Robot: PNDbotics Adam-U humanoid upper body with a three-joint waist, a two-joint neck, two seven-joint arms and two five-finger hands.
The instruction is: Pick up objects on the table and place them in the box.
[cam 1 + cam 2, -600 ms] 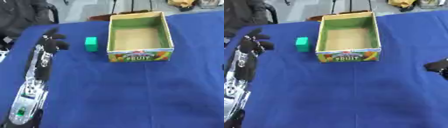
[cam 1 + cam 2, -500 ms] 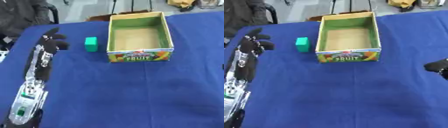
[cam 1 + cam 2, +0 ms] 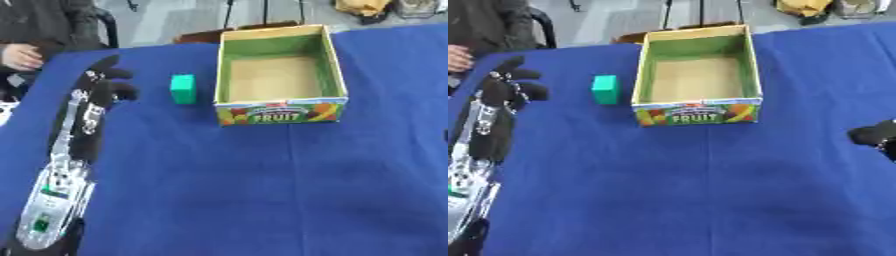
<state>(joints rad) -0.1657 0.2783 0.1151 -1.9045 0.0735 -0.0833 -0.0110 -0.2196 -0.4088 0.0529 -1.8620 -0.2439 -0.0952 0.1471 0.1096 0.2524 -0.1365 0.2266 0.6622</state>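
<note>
Green block sits on the blue desk just left of the empty fruit box, ungrasped, so the reach is in hand: the left robot hand, fingers spread, must close around it.

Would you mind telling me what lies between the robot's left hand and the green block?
Only bare blue tablecloth. In the left eye view, the left hand is left of the green block, with nothing on the stretch between them.
</note>
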